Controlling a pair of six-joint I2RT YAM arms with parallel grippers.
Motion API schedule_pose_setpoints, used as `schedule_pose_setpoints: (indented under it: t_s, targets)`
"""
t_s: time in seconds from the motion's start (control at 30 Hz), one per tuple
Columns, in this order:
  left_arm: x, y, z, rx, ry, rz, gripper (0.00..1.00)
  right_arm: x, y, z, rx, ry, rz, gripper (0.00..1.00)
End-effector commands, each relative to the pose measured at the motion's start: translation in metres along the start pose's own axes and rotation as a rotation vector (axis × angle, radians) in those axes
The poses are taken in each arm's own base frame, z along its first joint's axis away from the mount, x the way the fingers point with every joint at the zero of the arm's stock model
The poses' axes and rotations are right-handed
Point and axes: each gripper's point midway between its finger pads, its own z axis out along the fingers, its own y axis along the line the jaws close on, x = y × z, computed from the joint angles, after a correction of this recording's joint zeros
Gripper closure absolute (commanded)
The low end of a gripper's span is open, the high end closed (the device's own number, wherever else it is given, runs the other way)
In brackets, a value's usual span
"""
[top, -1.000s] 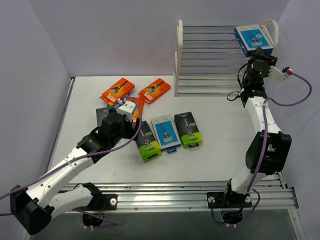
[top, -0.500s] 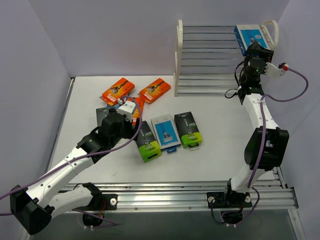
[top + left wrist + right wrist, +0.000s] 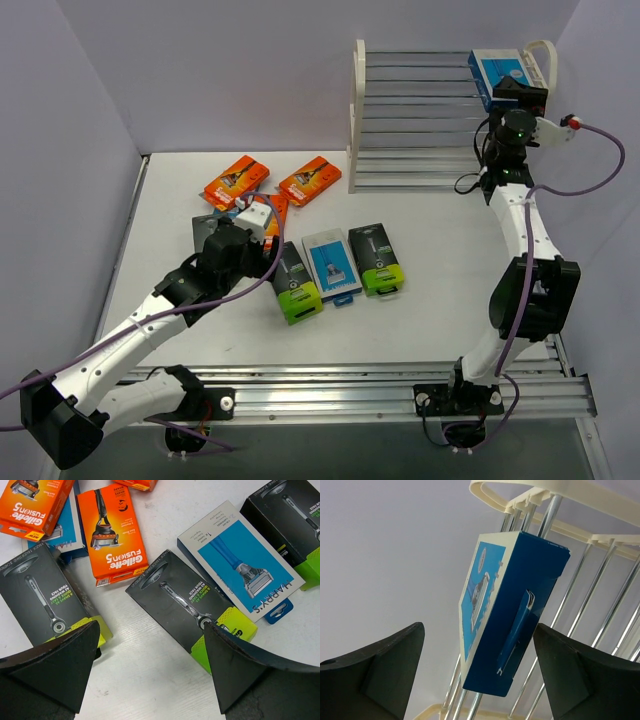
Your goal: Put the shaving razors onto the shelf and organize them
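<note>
The shelf stands at the back of the table, and one blue-and-white razor pack lies on its top right rods. My right gripper is just below that pack. In the right wrist view the right gripper is open, its fingers wide on either side of the blue pack and not touching it. My left gripper hovers open over the packs on the table. Below the left gripper lie a black-and-lime pack, another black one, an orange pack and a blue-and-white pack.
Two orange packs lie behind the left gripper. A black-and-lime pack lies right of the blue-and-white one. Purple-grey walls close in on both sides. A metal rail runs along the near edge.
The right gripper has opened and let go of the blue-and-white pack, which now rests on the shelf's top rods. The left arm has not moved.
</note>
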Motion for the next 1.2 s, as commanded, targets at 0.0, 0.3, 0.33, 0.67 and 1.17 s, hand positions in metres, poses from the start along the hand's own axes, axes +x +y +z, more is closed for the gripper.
schedule_pose_setpoints:
  t_s: [0.0,0.3,0.33,0.67,1.17]
  targets:
    - [-0.016,-0.002,-0.004,0.012,-0.024,0.008,0.06,-0.026,0.042,-0.006,-0.065,-0.008,-0.011,0.14]
    - [-0.013,-0.003,-0.001,0.013,0.003,0.011,0.06,-0.044,0.042,-0.013,-0.072,0.008,-0.046,0.12]
    - [-0.013,-0.003,-0.002,0.012,0.002,0.011,0.06,-0.042,0.041,-0.014,-0.069,0.024,-0.048,0.12]
    - [-0.012,-0.002,-0.001,0.008,0.015,0.018,0.06,-0.042,0.032,-0.022,-0.065,0.084,-0.052,0.12]
    - [-0.014,-0.005,-0.003,0.027,0.011,0.019,0.06,-0.028,0.039,-0.02,-0.104,0.158,-0.034,0.32]
